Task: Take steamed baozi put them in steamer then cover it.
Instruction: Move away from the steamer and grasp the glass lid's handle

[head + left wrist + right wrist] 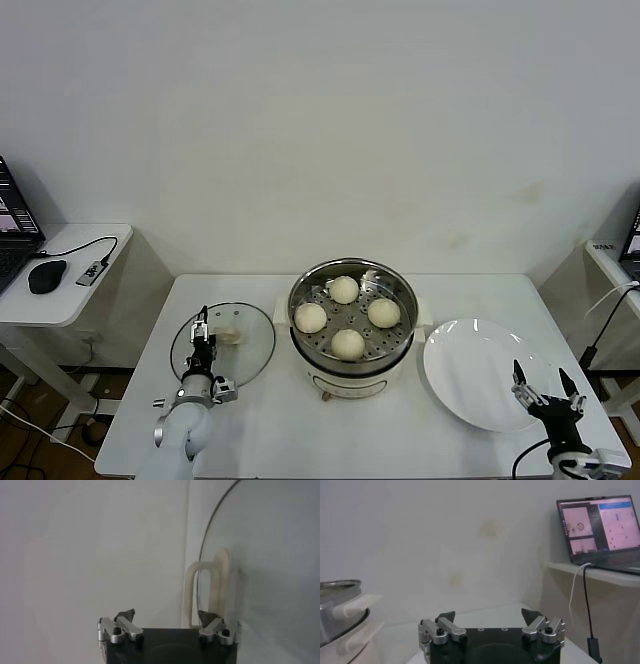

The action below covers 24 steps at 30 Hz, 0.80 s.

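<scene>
Head view — four steamed baozi (346, 317) inside steamer (350, 330), cover (223, 341) beside.

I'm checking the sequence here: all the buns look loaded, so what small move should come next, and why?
Probably the left gripper should ease onto the cover's handle and close. All four baozi already sit in the steamer, and the plate is bare. The cover lies flat left of the pot, and the open left gripper hovers right beside its handle. The right gripper waits open over the plate.
</scene>
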Each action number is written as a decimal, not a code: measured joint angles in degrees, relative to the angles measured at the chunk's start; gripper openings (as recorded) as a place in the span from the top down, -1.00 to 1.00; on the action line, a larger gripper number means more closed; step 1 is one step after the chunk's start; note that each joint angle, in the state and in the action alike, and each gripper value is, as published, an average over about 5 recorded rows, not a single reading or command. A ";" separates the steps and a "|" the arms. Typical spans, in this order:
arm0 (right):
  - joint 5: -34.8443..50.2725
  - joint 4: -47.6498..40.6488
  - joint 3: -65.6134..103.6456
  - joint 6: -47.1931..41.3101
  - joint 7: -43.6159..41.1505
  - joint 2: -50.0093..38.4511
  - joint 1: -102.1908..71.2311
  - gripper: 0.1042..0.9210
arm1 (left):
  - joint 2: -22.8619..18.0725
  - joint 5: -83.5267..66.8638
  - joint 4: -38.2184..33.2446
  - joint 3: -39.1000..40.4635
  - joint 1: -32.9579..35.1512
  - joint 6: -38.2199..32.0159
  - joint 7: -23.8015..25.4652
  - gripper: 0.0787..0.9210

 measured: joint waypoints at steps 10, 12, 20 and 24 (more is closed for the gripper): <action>-0.24 0.00 -0.12 0.12 -0.07 0.28 -0.07 -0.76 | -0.07 -0.21 0.76 0.06 -0.83 0.20 -0.24 -0.77; -0.28 0.00 -0.13 0.14 -0.07 0.32 -0.09 -0.76 | -0.15 -0.23 0.85 0.08 -1.11 0.24 -0.22 -0.77; -0.41 -0.04 -0.15 0.25 -0.12 0.38 -0.20 -0.76 | -0.12 -0.28 1.44 0.25 -1.95 0.35 0.03 -0.77; -0.46 -0.04 -0.16 0.28 -0.20 0.41 -0.27 -0.76 | -0.26 -0.40 2.37 0.24 -2.39 0.32 -0.32 -0.77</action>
